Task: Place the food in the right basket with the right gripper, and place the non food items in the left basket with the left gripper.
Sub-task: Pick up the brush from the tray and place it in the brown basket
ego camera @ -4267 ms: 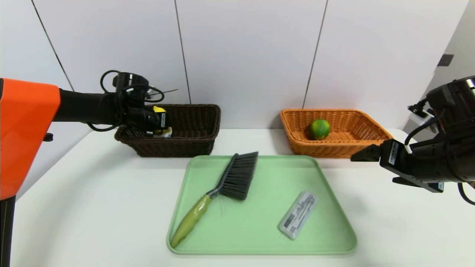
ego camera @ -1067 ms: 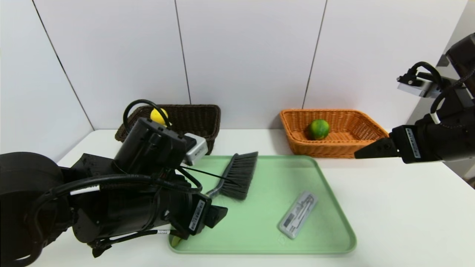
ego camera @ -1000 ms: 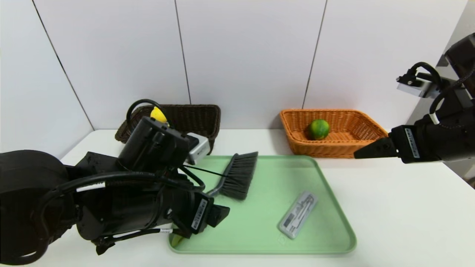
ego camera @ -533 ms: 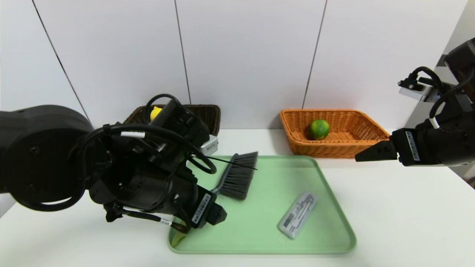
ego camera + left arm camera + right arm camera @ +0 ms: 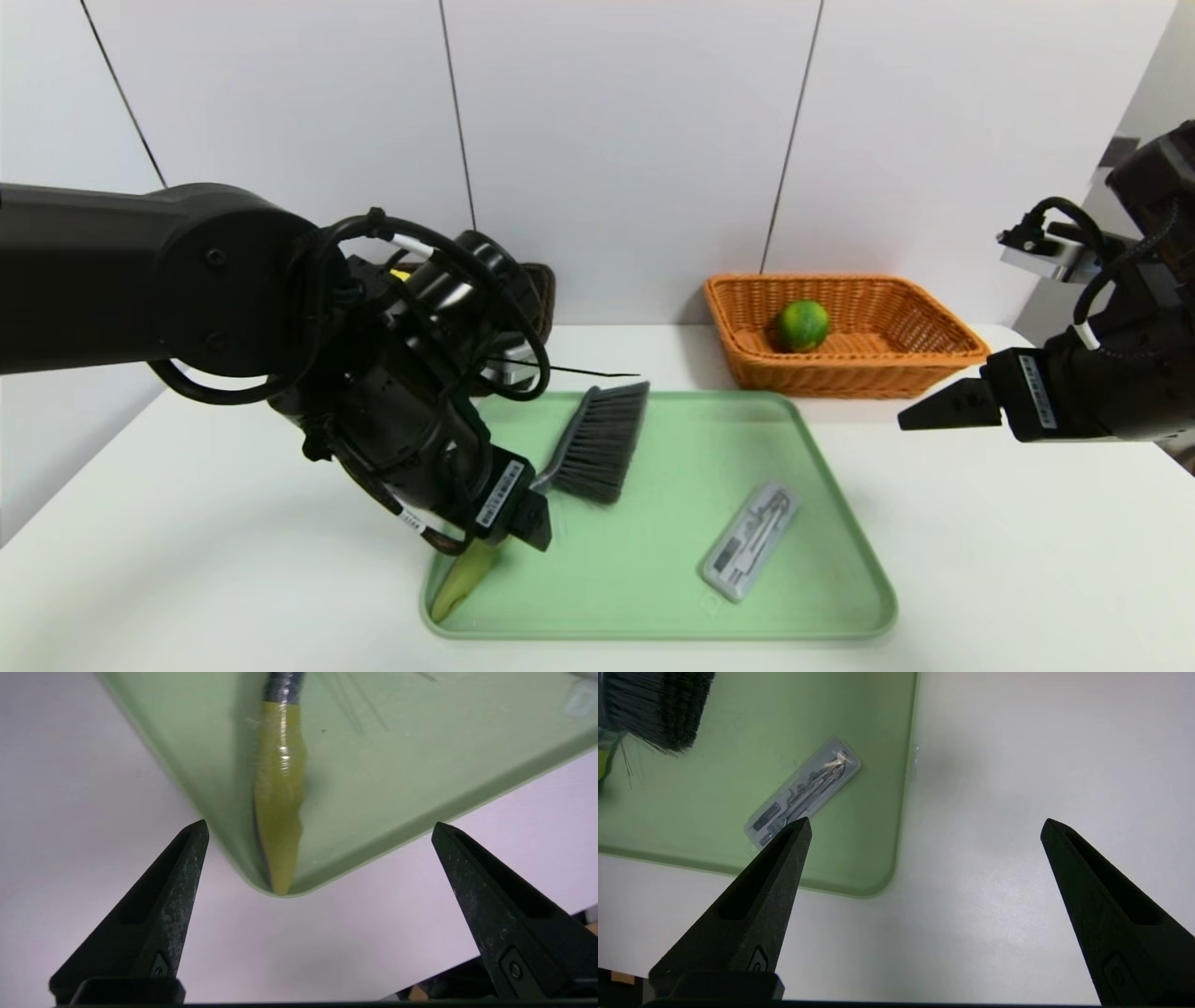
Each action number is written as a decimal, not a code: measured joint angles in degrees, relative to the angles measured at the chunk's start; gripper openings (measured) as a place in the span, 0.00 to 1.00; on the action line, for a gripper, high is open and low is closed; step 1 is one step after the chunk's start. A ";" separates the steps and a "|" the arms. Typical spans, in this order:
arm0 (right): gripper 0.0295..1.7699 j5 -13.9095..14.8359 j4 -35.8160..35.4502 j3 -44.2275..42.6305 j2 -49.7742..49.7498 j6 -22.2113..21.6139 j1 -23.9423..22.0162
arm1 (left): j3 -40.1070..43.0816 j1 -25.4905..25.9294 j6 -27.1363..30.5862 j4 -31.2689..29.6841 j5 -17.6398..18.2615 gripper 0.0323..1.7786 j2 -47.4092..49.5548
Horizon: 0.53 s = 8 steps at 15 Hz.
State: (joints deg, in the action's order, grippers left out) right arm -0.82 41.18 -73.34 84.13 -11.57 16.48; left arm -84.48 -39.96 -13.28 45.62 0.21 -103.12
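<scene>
The left gripper point(image 5: 518, 523) hangs low in the middle-left of the head view, right over the green handle of the brush point(image 5: 569, 467). Its two fingers are spread wide with nothing between them. In the left wrist view the handle point(image 5: 279, 812) runs straight up the middle of the picture, between the two fingers point(image 5: 168, 896), with its tip at the corner of the green tray point(image 5: 420, 765). The brush lies slanted, bristles toward the upper middle and handle toward the lower left. The fingers do not seem to touch it yet, but that is hard to tell.

The right gripper point(image 5: 943, 409) waits at the right edge, spread wide too, and is farther away.

The lime point(image 5: 803, 325) sits in the right basket point(image 5: 934, 322). The grey case point(image 5: 752, 539) lies flat on the tray. The left basket point(image 5: 543, 289) is mostly hidden behind the arm. The table point(image 5: 187, 523) is white and smooth, and the wall behind is plain.
</scene>
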 joint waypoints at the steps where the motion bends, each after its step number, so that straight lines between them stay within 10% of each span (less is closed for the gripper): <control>1: 0.96 -0.04 -0.02 0.20 0.00 -0.02 0.00 | -0.99 0.06 -2.01 0.00 2.54 0.95 -0.52; 8: 0.96 -0.23 -0.11 0.90 -0.04 -0.06 -0.66 | 0.85 0.55 2.15 -1.13 4.08 0.95 -3.05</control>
State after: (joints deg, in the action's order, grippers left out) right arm -1.05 41.07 -72.44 84.09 -11.63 15.82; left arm -83.63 -39.41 -11.13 44.48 4.29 -106.17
